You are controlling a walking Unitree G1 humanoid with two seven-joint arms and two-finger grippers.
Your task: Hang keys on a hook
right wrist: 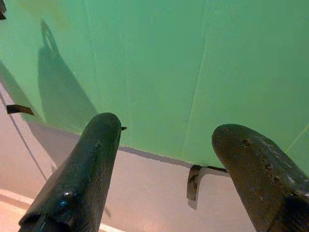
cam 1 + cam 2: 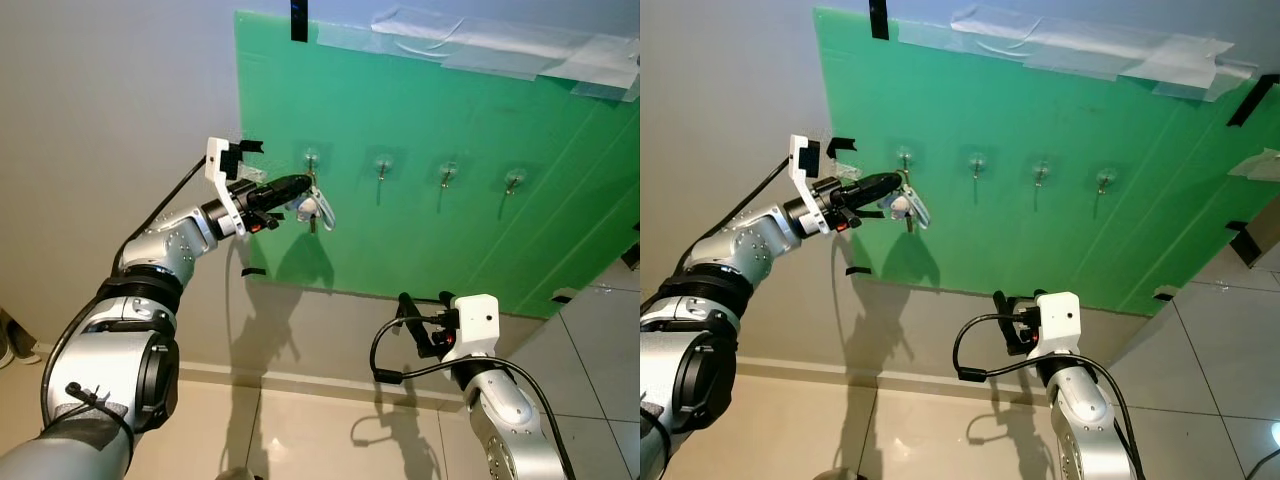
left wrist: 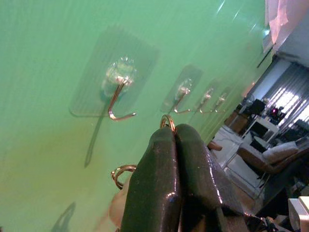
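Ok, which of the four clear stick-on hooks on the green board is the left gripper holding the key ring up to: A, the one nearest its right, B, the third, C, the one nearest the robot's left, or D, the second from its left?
C: the left gripper, shut on the gold key ring, sits just by the leftmost clear adhesive hook on the green board.

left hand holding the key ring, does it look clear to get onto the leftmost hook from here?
Probably yes. The left hand is shut on the key ring right beside the leftmost hook, with only bare green board between them. The ring is not yet over the hook tip.
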